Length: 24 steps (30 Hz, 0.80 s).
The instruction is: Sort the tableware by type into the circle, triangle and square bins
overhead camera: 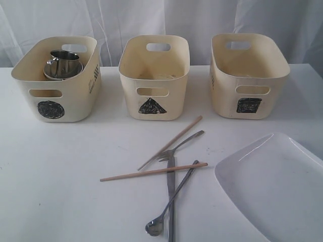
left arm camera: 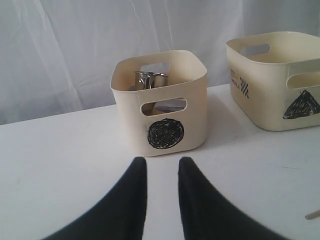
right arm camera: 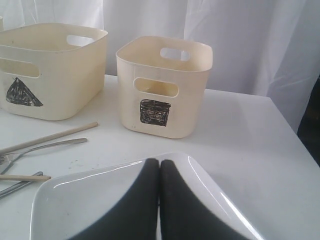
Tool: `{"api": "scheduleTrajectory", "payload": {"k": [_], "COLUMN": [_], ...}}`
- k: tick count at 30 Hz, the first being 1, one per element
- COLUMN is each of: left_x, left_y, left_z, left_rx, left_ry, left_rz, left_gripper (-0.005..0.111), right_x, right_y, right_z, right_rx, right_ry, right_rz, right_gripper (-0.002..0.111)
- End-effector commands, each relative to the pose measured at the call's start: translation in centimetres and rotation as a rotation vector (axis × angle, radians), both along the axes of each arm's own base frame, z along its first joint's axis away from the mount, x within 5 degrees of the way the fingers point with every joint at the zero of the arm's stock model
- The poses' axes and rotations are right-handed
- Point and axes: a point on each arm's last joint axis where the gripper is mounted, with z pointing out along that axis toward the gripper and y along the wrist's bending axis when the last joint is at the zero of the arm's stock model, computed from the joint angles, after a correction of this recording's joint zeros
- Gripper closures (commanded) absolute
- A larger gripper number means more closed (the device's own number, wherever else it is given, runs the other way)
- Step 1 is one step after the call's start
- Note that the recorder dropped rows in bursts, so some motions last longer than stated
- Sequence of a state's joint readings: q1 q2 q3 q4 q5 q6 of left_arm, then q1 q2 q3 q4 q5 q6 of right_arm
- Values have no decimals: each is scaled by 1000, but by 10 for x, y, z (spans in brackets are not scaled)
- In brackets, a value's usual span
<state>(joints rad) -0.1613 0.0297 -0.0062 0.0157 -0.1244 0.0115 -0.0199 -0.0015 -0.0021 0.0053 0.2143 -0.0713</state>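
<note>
You have open counter (overhead camera: 55,176) left of the cutlery pile (overhead camera: 171,171), in front of the circle bin (overhead camera: 58,96). The plate (overhead camera: 275,186) fills the right front corner. Only narrow gaps part the circle bin, triangle bin (overhead camera: 154,80) and square bin (overhead camera: 250,80); a mug (overhead camera: 63,59) sits in the first.

At four o'clock the plate (overhead camera: 272,186) runs off two edges. At six o'clock the knife's (overhead camera: 171,224) end is cut off. The circle bin (overhead camera: 65,101) hides the mug's (overhead camera: 64,58) base.
</note>
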Motion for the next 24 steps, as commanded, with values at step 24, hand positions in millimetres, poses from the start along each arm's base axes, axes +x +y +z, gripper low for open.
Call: {"api": "scheduleTrajectory", "payload": {"k": [24], "left_x": [-2], "left_y": [0], "left_z": [-15], "left_rx": [13], "left_ry": [143], "left_rz": [-7], "left_gripper": [78], "right_x": [0], "right_y": [0], "right_z": [0], "right_rx": [3], "right_ry": [-2], "right_rz": [1], "right_gripper": [108]}}
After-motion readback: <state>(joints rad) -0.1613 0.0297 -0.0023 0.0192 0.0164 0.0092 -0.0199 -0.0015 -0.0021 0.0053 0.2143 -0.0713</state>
